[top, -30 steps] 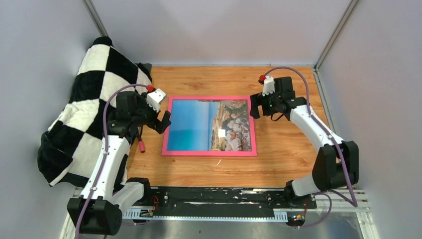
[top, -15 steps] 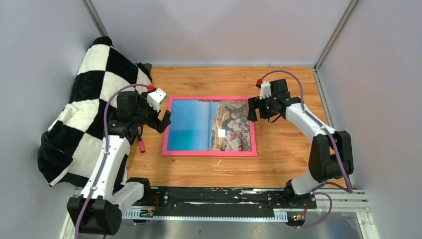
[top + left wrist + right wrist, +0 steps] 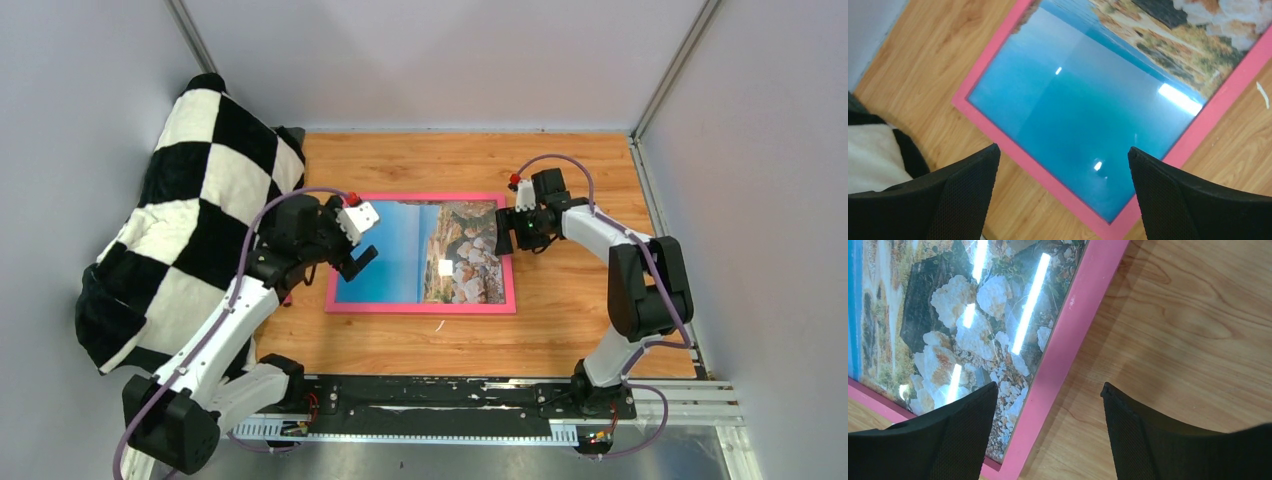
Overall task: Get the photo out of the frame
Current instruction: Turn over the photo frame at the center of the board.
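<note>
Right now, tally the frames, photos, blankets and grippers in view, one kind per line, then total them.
frame: 1
photo: 1
checkered blanket: 1
grippers: 2, the left gripper and the right gripper
Total: 5

The frame (image 3: pixel 420 307) is a large rectangle with a narrow, bright pink border. It lies flat and face up near the middle of the wooden table (image 3: pixel 570 320), with its long sides running along the table's near and far edges. The photo (image 3: pixel 420 245) sits inside it and fills the opening up to the pink border. Its left half is blue sky and turquoise sea, and its right half is rocky shore with pale stones. White glare spots show on its glossy surface.
</note>
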`<move>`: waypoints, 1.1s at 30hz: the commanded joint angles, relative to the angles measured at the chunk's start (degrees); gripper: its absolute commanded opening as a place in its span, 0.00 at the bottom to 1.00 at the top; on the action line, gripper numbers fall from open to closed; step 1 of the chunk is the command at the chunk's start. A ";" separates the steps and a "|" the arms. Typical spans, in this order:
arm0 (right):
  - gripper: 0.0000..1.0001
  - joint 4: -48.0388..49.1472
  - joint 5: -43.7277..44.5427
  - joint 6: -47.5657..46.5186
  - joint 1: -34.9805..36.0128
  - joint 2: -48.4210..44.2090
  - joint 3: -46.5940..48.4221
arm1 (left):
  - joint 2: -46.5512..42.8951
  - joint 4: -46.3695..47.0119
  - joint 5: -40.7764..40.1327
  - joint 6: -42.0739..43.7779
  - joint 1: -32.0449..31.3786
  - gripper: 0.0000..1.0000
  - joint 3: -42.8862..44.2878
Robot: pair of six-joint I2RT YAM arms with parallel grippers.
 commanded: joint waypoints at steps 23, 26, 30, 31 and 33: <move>0.86 -3.20 2.16 -6.90 -4.44 -12.54 2.28 | 12.71 11.78 -4.31 26.87 -24.94 0.97 -16.69; 0.86 -3.38 2.50 -7.57 -4.62 -14.65 2.46 | 14.44 11.55 -5.82 26.01 -26.26 0.91 -16.72; 0.86 -3.47 3.19 -8.13 -4.70 -16.83 2.68 | 17.51 11.75 -8.08 24.69 -27.36 0.81 -16.47; 0.86 -3.56 3.32 -8.22 -4.71 -17.31 2.77 | 18.18 11.89 -8.61 24.32 -27.53 0.79 -16.35; 0.86 -3.65 3.47 -8.42 -4.71 -18.17 2.86 | 19.59 11.84 -9.26 23.64 -27.65 0.74 -15.97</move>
